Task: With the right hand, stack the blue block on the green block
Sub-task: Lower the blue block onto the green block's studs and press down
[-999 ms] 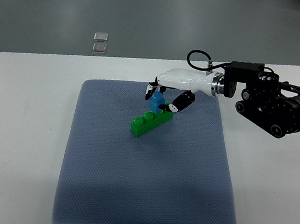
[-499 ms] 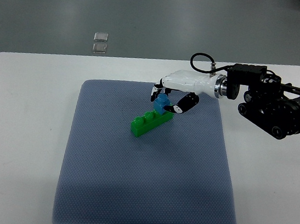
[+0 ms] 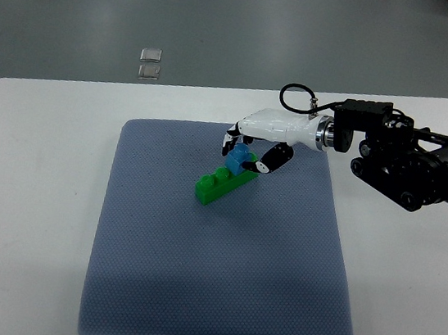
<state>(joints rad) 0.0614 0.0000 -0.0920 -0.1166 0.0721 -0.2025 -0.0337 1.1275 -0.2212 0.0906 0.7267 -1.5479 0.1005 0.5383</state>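
A long green block [image 3: 220,183] lies slanted on the blue-grey mat [image 3: 209,281], near its far middle. A small blue block [image 3: 241,156] sits just short of the green block's far right end, touching its top. My right hand [image 3: 246,154] comes in from the right and its fingers [image 3: 229,142] are curled around the blue block, thumb on the near side. Whether the blue block is pressed fully onto the studs is hidden by the fingers. The left arm does not show.
The mat lies on a white table [image 3: 31,192]. Two small clear squares [image 3: 149,63] lie on the floor beyond the table's far edge. The right arm's black forearm [image 3: 414,164] stretches over the table's right side.
The right hand has shifted slightly and lowered the blue block onto the green block, just short of its far right end. The green block has stayed in place.
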